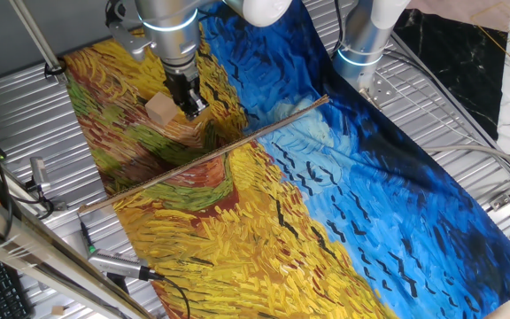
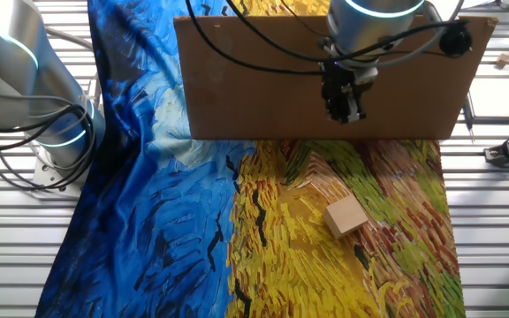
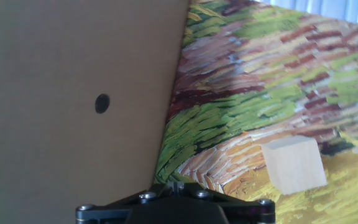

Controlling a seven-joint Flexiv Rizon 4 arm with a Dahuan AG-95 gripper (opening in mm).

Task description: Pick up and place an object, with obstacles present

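Note:
The light tan wooden cube (image 1: 160, 109) (image 2: 345, 216) (image 3: 294, 163) rests on the painted cloth, in its yellow-green part. The obstacle is a thin brown board standing upright (image 2: 263, 79) (image 3: 73, 93). One fixed view sees it edge-on as a long thin line (image 1: 204, 155). My gripper (image 1: 190, 106) (image 2: 345, 111) (image 3: 174, 184) hangs above the cloth between the cube and the board, on the cube's side. Its jaws are together and hold nothing. The cube lies apart from the gripper, to the lower right in the hand view.
The blue and yellow painted cloth (image 1: 352, 213) (image 2: 175, 221) covers a ribbed metal table (image 1: 467, 124). A second arm's base (image 1: 361, 40) (image 2: 47, 106) stands at the cloth's blue edge. Cables and tools (image 1: 118, 264) lie along the near left edge.

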